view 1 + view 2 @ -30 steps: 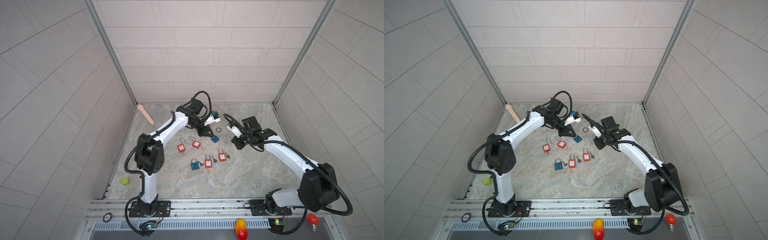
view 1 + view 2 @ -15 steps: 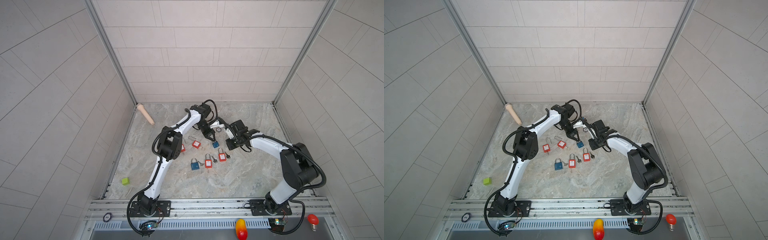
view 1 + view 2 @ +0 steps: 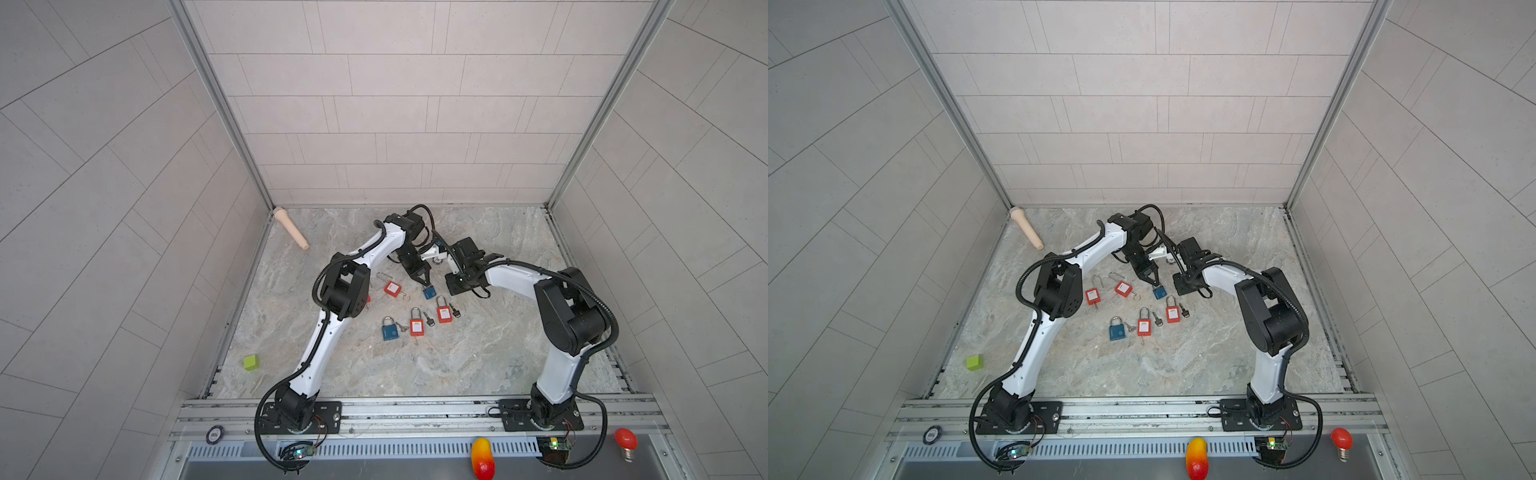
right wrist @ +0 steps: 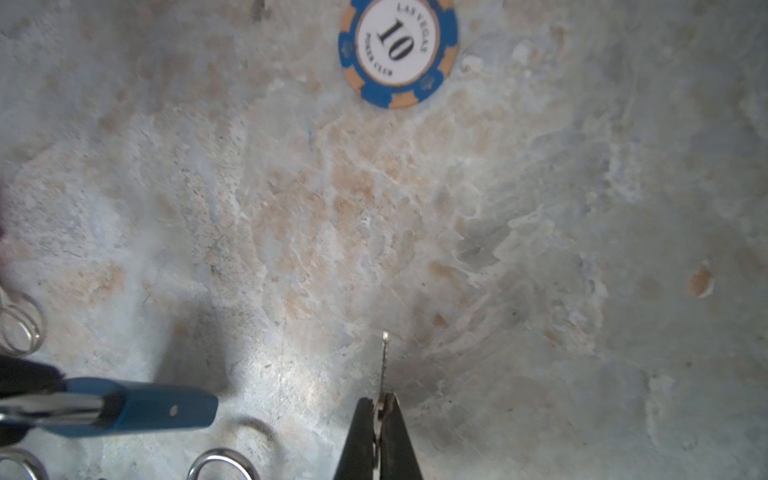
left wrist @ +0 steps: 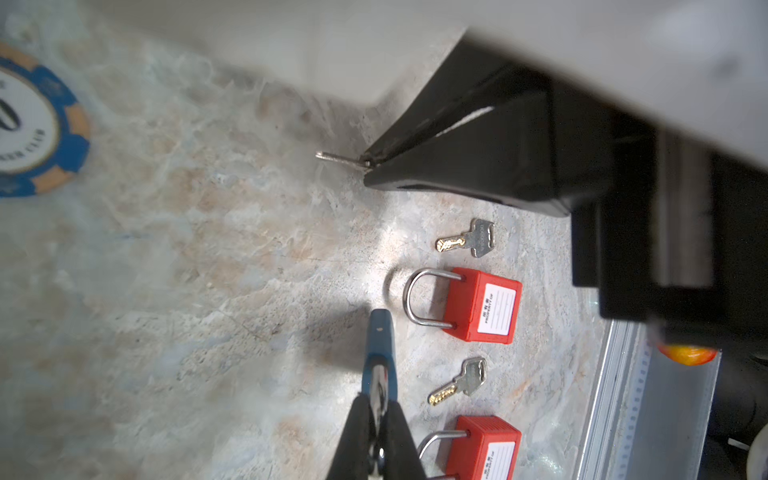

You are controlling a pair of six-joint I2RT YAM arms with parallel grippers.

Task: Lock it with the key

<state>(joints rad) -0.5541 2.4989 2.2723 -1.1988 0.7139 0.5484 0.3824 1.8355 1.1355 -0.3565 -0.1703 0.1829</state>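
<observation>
With padlock [image 5: 379, 340] pinched by its shackle in left fingers [image 5: 357, 440], above the table [image 3: 457, 353], and key [image 4: 384, 361] nipped in right fingers [image 4: 359, 440] nearby: square blade to keyway, slide in straight, then turn.

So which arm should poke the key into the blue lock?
Probably right: the right gripper pinches the key, its blade free, while the left gripper holds the blue padlock by its shackle.

Only two things we can actually read: the poker chip [image 4: 399, 52] on the tabletop [image 4: 561, 199] says "LAS VEGAS", a big "10" in the middle, and "POKER CLUB". The red padlock [image 5: 482, 305] has a white label reading "PROPERTY OF". The stamp on the key [image 5: 478, 239] beside it is too blurry for us.
</observation>
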